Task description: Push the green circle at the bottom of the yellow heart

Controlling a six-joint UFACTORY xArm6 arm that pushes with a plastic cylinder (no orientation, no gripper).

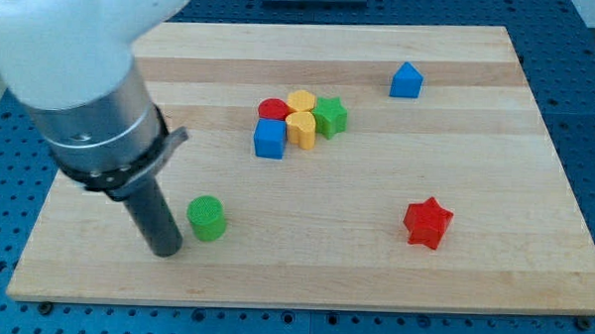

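**Dark rod beside the green circle**

Dark and straight, the rod hangs from a grey metal arm collar (105,131) and ends in my tip (166,252), which rests on the pale wooden board (304,276). It has no jaws and holds nothing; it stands just to the view's left of the green circle block (206,218), very near it, though whether they touch cannot be told.

Taking the green circle as landmark, the other blocks lie as follows. Up and to the view's right of it sits a tight cluster: a blue cube-like block (270,138) nearest, the yellow heart block (301,128) just beyond that, a red round block (273,110) and a second yellow block (301,101) behind them, and a green star block (330,117) at the cluster's right edge. The green circle is well apart from the heart, lower and to the view's left. Far to the circle's right, at about the same level, lies a red star block (428,222). Farthest off, toward the view's top right, stands a blue house-shaped block (406,81).
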